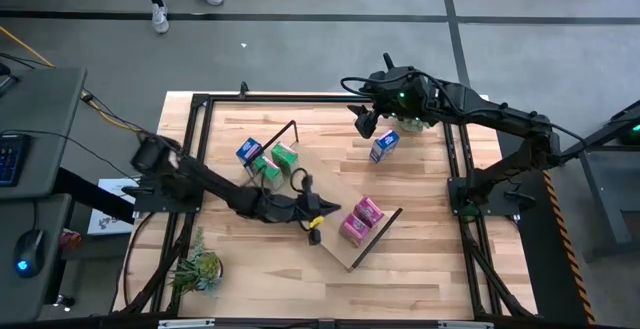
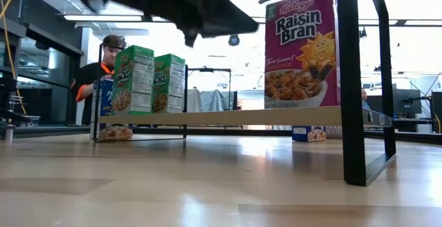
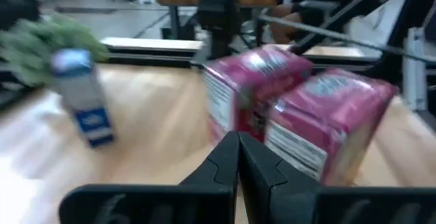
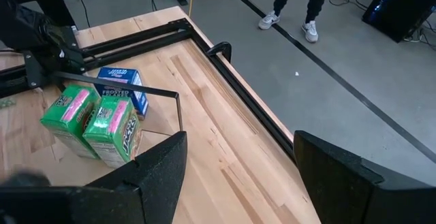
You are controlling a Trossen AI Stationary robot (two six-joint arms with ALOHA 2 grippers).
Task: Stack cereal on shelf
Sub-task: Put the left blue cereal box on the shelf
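The shelf (image 1: 338,191) lies slantwise mid-table; in the low view the shelf (image 2: 228,118) stands raised on its dark rod frames. Two green cereal boxes (image 1: 275,160) stand upright at its far-left end, two pink boxes (image 1: 361,219) at its near-right end. One blue box (image 1: 248,151) sits on the table beside the green ones, another blue box (image 1: 384,145) on the table near the right arm. My left gripper (image 1: 320,210) is shut, over the board just left of the pink boxes (image 3: 300,115). My right gripper (image 1: 363,122) is open, held high over the table's far side.
A potted plant (image 1: 198,269) stands at the near-left corner, another plant (image 1: 410,124) under the right arm. Black frame rails (image 1: 455,159) edge the table. A person's legs (image 4: 300,3) show on the floor beyond the far edge; a seated person (image 2: 103,68) is behind the table.
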